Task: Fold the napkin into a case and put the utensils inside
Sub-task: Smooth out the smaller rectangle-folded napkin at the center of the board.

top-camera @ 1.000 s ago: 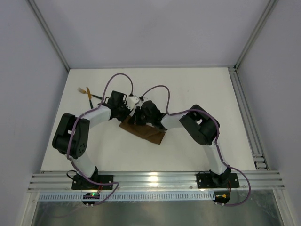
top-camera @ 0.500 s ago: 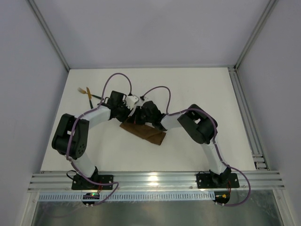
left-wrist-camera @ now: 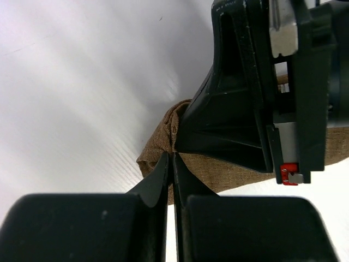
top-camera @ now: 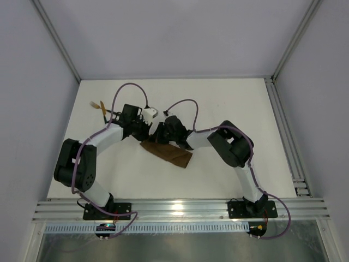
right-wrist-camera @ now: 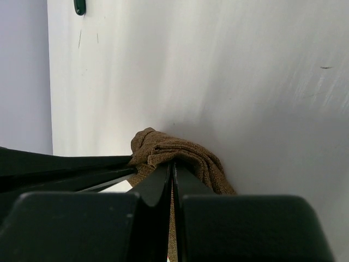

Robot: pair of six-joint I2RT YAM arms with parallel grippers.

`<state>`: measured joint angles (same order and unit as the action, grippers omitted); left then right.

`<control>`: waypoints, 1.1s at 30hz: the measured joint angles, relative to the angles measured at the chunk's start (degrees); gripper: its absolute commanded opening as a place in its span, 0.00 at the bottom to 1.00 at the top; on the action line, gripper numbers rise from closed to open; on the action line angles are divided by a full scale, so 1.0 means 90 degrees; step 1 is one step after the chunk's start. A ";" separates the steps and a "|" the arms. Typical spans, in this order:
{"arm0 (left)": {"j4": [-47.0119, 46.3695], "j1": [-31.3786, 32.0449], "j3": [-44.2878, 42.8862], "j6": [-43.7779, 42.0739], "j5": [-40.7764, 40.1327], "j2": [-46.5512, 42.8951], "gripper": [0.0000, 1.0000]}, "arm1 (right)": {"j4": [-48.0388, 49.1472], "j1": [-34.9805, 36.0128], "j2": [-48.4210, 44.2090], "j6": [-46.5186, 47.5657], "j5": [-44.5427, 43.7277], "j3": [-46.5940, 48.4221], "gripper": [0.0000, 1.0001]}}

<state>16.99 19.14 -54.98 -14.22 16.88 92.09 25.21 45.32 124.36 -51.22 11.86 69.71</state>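
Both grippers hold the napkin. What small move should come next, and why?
Probably draw the left gripper and right gripper slightly apart: both are shut on the same bunched end of the napkin, which looks crumpled, not flat. The utensils lie apart, untouched.

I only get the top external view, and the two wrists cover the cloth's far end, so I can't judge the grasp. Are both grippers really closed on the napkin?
Observer: In the right wrist view, the right gripper is shut, with a bunched fold of the napkin pinched at its tips.
Operator: And the left one?
Observer: In the left wrist view, the left gripper is shut as well, its tips on the napkin's rounded end, close beside the right gripper.
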 measured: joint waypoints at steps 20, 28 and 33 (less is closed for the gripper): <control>0.0165 -0.0097 0.0017 -0.0087 0.0478 0.0308 0.00 | -0.0090 0.0068 -0.0005 -0.1217 -0.0384 -0.0036 0.03; 0.0056 -0.0070 0.0058 -0.0131 0.0311 0.0321 0.00 | 0.0806 0.0216 -0.0007 -0.1637 -0.0930 -0.0483 0.03; 0.0053 -0.0051 0.0068 -0.0134 0.0243 0.0328 0.00 | 0.1316 0.0272 -0.0005 -0.1727 -0.1137 -0.0721 0.03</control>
<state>17.47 18.68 -54.37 -15.42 19.07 95.04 37.06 47.77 124.31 -66.76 1.63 63.22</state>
